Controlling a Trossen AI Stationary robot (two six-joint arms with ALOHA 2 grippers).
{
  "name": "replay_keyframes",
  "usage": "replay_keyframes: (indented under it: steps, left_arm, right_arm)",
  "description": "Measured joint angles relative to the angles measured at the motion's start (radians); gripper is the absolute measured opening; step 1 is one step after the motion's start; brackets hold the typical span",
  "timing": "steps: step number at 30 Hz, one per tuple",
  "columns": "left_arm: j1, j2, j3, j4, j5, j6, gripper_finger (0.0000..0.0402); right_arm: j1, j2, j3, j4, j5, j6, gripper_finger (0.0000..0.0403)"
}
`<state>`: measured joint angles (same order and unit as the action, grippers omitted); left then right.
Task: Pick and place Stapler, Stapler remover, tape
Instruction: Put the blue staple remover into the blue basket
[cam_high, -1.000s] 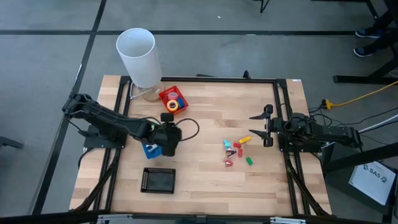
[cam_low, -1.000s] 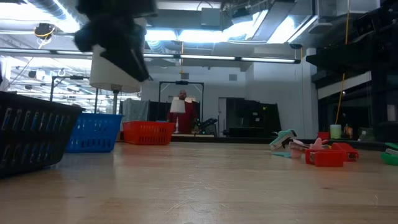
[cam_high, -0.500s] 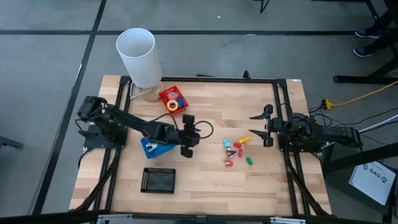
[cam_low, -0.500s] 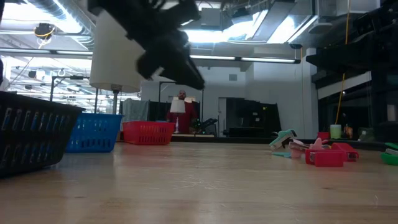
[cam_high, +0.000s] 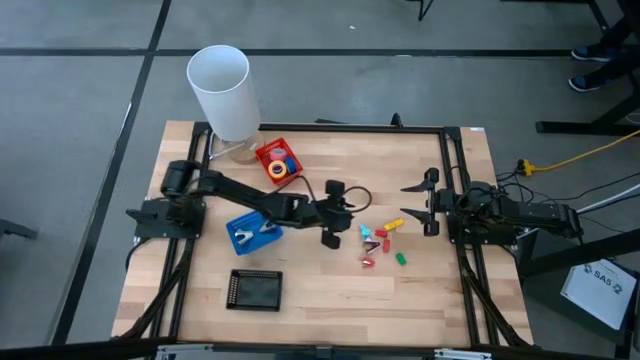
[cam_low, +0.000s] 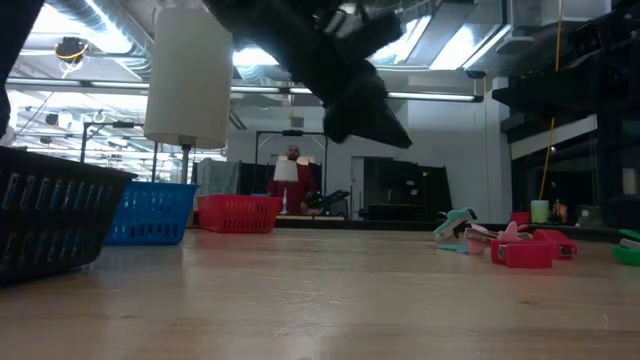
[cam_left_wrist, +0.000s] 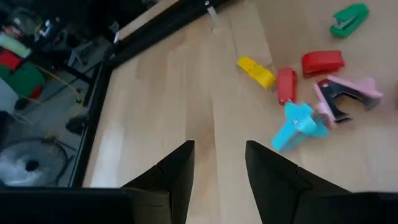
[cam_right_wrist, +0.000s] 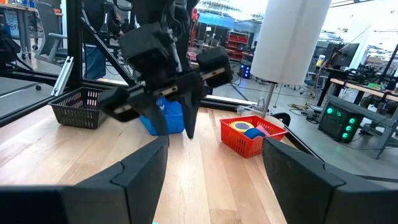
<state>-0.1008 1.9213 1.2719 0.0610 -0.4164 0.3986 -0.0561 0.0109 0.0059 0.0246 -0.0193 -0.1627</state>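
Left end effector (cam_high: 329, 239) mid-surface, fingers (cam_left_wrist: 177, 177) spread, empty — nearest piece the blue stapler remover (cam_left_wrist: 298, 126) just beyond its tips, pink one (cam_left_wrist: 345, 96) past that, then red (cam_left_wrist: 322, 62) & green stapler (cam_left_wrist: 349, 18). Open wood all round. Tape (cam_high: 277, 170) sits in red basket (cam_high: 268, 150). Right end effector (cam_high: 432, 204) parked wide open, far side.

A white cylinder (cam_high: 222, 92) stands at the table's (cam_high: 330, 290) far edge. Nearest it is the red basket (cam_high: 270, 152), then the blue basket (cam_high: 243, 234), then the black basket (cam_high: 254, 290).
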Motion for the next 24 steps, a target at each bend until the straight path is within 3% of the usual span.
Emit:
replay_keyframes:
  steps: [5,9,24]
  left_arm:
    - [0.005,0.078,0.076,-0.012,0.04,0.051,0.0141]
    - [0.005,0.108,0.111,-0.009,0.131,0.084,0.0141]
    - [0.02,0.193,0.114,0.048,0.245,0.173,0.0141]
  right_arm:
    - [0.0,0.0,0.0,0.0,0.0,0.0,0.0262]
    - [0.0,0.0,0.0,0.0,0.0,0.0,0.0262]
    - [0.0,0.0,0.0,0.0,0.0,0.0,0.0262]
